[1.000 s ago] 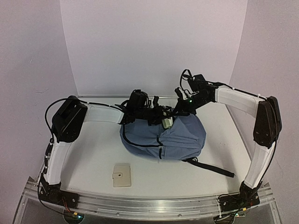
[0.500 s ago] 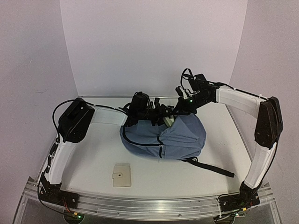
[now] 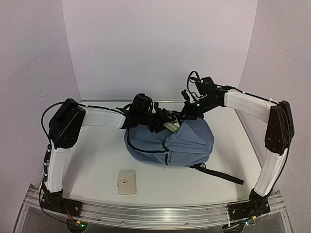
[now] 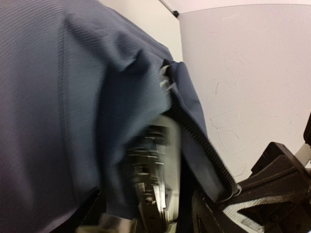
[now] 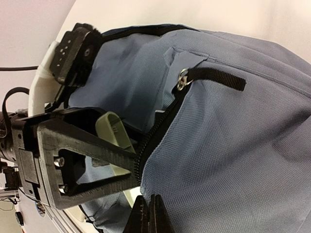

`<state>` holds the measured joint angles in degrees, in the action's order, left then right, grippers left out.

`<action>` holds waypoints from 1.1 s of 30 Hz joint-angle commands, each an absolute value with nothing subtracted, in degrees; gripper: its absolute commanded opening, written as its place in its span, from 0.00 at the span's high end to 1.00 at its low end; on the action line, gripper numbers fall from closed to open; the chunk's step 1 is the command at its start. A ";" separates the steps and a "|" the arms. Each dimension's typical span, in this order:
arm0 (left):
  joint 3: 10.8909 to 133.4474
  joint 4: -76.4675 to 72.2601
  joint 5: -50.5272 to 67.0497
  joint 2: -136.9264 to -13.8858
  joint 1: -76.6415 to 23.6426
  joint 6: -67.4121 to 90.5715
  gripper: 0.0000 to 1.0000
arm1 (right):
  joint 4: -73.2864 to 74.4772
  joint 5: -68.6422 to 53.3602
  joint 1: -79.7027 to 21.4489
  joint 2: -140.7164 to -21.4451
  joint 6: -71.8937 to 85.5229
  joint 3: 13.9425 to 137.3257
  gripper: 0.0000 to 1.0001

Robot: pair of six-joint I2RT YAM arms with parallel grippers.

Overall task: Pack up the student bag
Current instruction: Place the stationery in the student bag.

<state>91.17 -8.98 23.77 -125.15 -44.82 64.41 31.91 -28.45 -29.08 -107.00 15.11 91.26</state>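
Soft slate-blue student bag (image 3: pixel 170 143) on its side, top zipper open.

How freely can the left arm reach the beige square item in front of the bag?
Probably yes. The beige square item lies alone on the table, left of centre, nothing over it. The left tool is at the opening of the student bag and must draw back first.

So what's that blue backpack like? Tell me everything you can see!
The student bag is soft slate-blue cloth, rounded, lying on the white table. Its dark zipper gapes open at the far end, and something pale sticks out of it. A black strap trails toward the front. The shut right pincer touches the opening's edge; the left pincer is at the opening too.
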 commanded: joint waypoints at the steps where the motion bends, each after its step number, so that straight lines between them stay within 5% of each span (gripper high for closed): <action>1: 88.17 -2.66 20.55 -121.14 -44.55 63.28 0.39 | 29.37 -31.44 -29.99 -103.46 15.03 92.02 1.00; 19: 77.69 -7.64 19.34 -114.50 -45.96 66.02 0.48 | 29.44 -32.56 -29.97 -103.82 14.77 91.90 1.00; 25: 81.77 -10.47 22.73 -118.73 -46.06 65.22 0.80 | 29.44 -33.45 -29.98 -104.32 14.85 91.98 1.00; 33: 90.81 -14.48 27.80 -127.16 -46.14 66.00 0.88 | 29.44 -34.67 -29.99 -104.35 15.19 92.75 1.00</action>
<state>85.64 -13.25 24.79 -122.82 -45.80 66.08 31.99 -30.04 -29.23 -107.00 15.09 91.15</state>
